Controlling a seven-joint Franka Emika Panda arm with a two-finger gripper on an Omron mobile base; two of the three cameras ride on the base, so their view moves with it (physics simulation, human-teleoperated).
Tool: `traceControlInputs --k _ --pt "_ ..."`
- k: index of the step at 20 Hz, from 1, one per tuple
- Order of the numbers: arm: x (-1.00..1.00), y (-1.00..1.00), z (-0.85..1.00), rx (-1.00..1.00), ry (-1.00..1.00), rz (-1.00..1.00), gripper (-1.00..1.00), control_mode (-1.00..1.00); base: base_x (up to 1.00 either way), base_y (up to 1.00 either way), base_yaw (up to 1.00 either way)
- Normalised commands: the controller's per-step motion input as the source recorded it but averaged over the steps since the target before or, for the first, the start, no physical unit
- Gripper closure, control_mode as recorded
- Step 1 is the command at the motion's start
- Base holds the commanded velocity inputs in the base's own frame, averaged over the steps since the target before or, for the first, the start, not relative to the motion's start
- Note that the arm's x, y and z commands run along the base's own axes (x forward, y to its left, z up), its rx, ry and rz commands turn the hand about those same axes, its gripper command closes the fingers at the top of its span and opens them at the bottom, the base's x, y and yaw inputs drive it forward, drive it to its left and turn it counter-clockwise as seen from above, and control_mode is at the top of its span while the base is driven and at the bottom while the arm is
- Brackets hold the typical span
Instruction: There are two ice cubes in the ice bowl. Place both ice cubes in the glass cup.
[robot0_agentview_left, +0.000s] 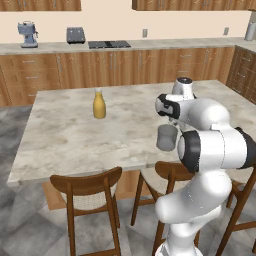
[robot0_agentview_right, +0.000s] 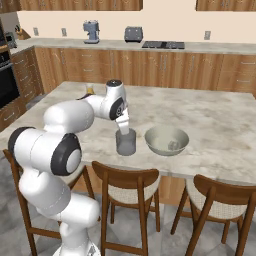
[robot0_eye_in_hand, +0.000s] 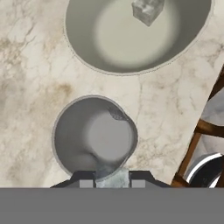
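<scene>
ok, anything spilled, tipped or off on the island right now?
Nothing stands out. The glass cup stands upright beside the ice bowl, one ice cube lies in the bowl, and the gripper holds another ice cube above the cup's rim. Yellow bottle upright.

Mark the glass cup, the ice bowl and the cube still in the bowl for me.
glass cup (robot0_eye_in_hand: 70, 131), hand view, inner wall.
ice bowl (robot0_agentview_right: 156, 134), right base view, rim.
ice cube (robot0_eye_in_hand: 148, 9), hand view, its top face.

Grey glass cup beside ice bowl
</scene>
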Motion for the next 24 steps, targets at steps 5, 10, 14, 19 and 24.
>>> traceControlInputs --k 5,10,14,19,24 --pt "0.36 0.0 -0.02 0.0 0.0 0.0 1.0 -1.0 0.0 0.0 0.0" --pt "0.05 -0.11 0.0 0.0 0.0 0.0 1.0 -1.0 0.0 0.0 0.0" --pt "0.01 -0.16 -0.15 0.0 0.0 0.0 1.0 -1.0 0.0 0.0 0.0" --pt "0.03 0.0 -0.25 0.0 0.0 0.0 1.0 -1.0 0.0 0.0 0.0" --pt "0.15 -0.03 -0.03 0.0 0.0 0.0 1.0 -1.0 0.0 0.0 0.0"
